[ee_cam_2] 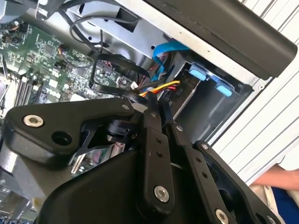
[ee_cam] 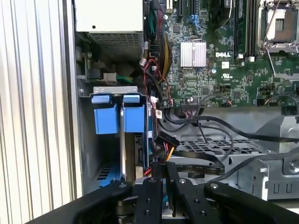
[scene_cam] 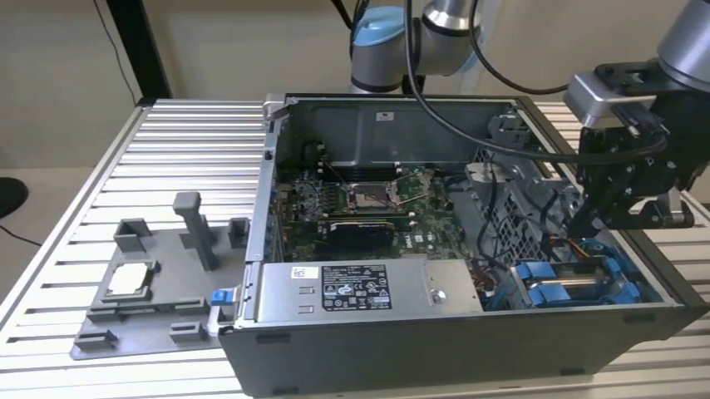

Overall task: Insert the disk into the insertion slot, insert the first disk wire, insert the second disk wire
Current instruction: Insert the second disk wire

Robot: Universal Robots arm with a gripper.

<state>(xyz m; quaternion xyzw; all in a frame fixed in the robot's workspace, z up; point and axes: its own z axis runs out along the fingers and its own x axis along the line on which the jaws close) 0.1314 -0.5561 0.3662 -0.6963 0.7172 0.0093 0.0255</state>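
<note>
Broadly, the ribbed aluminium table (scene_cam: 166, 150) carries an open computer case (scene_cam: 444, 349) lying on its side, with the robot arm (scene_cam: 677, 50) reaching in from the exterior view's right. Beside the case, on the exterior view's left, sits a grey fixture tray (scene_cam: 145, 332) with upright posts and a small silver part resting in it. Inside the case the green motherboard (scene_cam: 355, 208) covers the floor, and the grey power-supply box (scene_cam: 367, 287) with its black-and-white label lies along the near wall. At the near corner on the exterior view's right is the insertion slot (scene_cam: 621, 291), a grey bay. The disk (scene_cam: 554, 283) in its bright blue carrier sits down in that bay, its blue end tabs (ee_cam: 112, 99) showing side by side at the bay's mouth in the first wrist view. A perforated metal plate (ee_cam: 210, 144) lies beside the bay. The gripper (scene_cam: 584, 223) hangs just above the bay, over the bundle of cables. In both wrist views its black fingers (ee_cam_2: 156, 135) are drawn together with hardly any gap, their tips at a black connector (ee_cam: 166, 139) on red, yellow and orange wires (ee_cam_2: 159, 88); whether they actually pinch a wire I cannot tell. A person's hand (ee_cam_2: 271, 179) shows past the case edge in the second wrist view.
</note>
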